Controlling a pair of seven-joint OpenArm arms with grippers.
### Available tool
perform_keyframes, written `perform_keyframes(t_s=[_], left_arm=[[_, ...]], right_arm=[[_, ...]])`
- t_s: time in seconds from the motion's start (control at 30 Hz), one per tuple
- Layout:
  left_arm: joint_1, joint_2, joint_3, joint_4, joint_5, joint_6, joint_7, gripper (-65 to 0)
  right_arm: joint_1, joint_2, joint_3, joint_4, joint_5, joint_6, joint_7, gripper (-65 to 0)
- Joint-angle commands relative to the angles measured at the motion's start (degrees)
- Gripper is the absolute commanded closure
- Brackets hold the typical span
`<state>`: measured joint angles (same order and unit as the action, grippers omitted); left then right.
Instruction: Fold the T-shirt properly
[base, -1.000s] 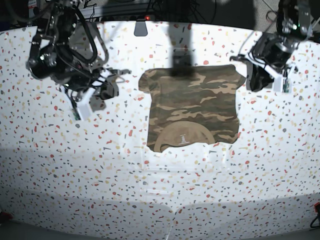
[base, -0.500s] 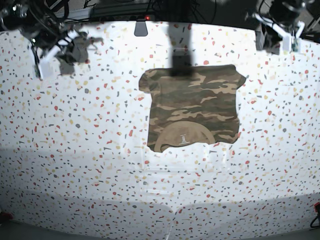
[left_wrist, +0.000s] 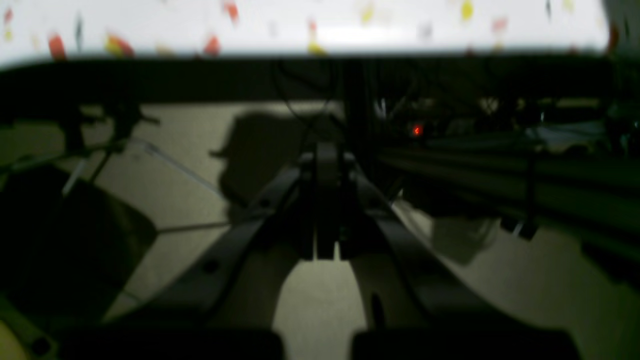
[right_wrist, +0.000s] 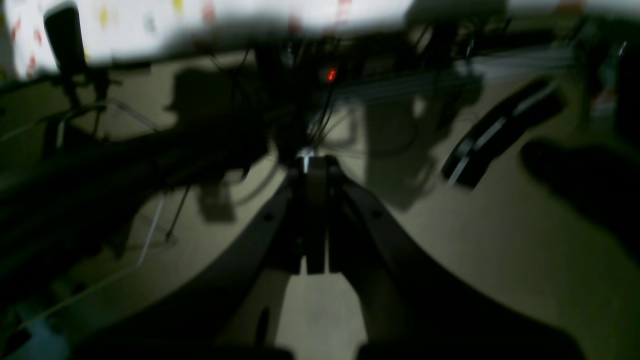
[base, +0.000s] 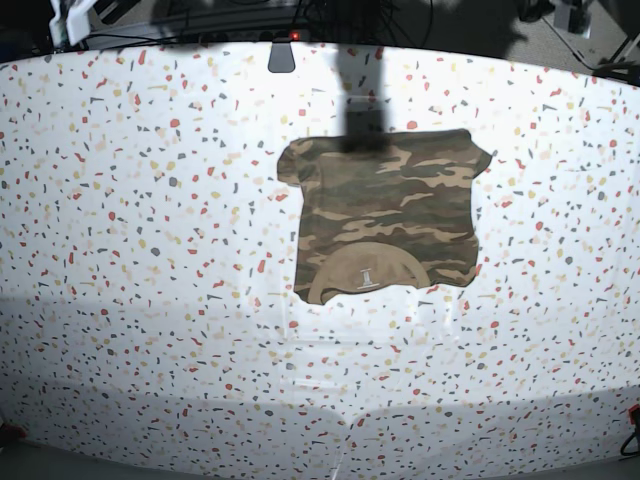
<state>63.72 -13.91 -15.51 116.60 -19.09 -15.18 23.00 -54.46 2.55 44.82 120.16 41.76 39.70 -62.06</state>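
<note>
Realistically, main risk is calling it done too soon: the T-shirt (base: 390, 205) looks mostly folded, into a squarish pack, but the outline isn't clean. It lies flat on the worktop (base: 150, 340), out in front of both hands and sideways between them, well apart from either. Left hand (left_wrist: 327, 152) and right hand (right_wrist: 317, 162) both have their fingers together, nothing in them, off past the worktop's near edge as seen from the arms. If more folding is wanted, coming in closed would just push cloth; they'd need to open first. A pinch that catches only the top layer could peel the pack apart, and unequal pulls could skew it. Dragging low over the edge nearest the hands might ruck it up; a corner juts out there on each side, the right-hand one bulkier. As for looks: brown, olive and tan camo, with the plain tan inside collar (base: 340, 270) facing up on the edge farthest from the hands, small pale label (base: 366, 278) in its middle. That far edge is wavy, sides roughly straight, a few shallow creases. Layer count can't be told from above.
</note>
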Motion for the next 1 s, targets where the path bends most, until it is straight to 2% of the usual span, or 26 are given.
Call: perform_keyframes(t_s=[0.0,0.1,0.27,0.37,0.47,0.53,0.67,0.77,0.87,0.97], left_arm=[[1.6,-0.2,-0.3,-0.2,-0.4,0.0,-1.4,0.0],[2.3,-0.3,-0.3,-6.0,-0.3,-0.5,-4.2,0.0],[-0.1,-0.3,-0.3,-22.5,1.7,-8.2,-12.1,0.0],[-3.9,-0.2,-0.3,-32.4,1.7,-12.2,-14.0,0.0],[-9.0,-0.3,-0.3,-41.8,1.7,-14.2,-14.4,0.0],[-12.4,-0.3,-0.3,-48.0,2.3,-14.2,-16.4,0.0],[-19.4,-0.2,-0.2,-60.9,7.3,-14.2,-23.4,0.0],[-25.1,-0.2,-0.2,-70.4,9.4,-14.2,-23.5,0.0],[-30.9,-0.2,-0.2,-79.2,12.5,-14.2,-23.5,0.0],[-36.0,-0.2,-0.2,-86.6,13.1,-14.2,-23.5,0.0]], right_arm=[[-1.7,-0.7,0.4,0.5,0.5,0.3,1.0,0.0],[-2.6,-3.3,0.4,-2.6,-0.3,0.3,2.2,0.0],[-2.3,-3.5,0.0,-13.8,-6.7,0.3,9.0,0.0],[-0.7,-2.2,0.0,-22.0,-12.0,0.3,12.3,0.0],[2.3,0.4,0.0,-31.5,-16.2,0.3,14.7,0.0],[5.0,2.6,0.0,-38.2,-19.2,0.3,16.4,0.0],[12.1,8.0,0.0,-52.5,-26.2,0.3,22.2,0.0],[18.1,12.5,0.0,-63.7,-30.7,0.3,24.8,0.0],[23.6,16.4,-1.2,-74.8,-36.8,0.3,32.3,0.0],[28.1,19.5,-7.1,-84.1,-43.3,0.3,40.2,0.0]])
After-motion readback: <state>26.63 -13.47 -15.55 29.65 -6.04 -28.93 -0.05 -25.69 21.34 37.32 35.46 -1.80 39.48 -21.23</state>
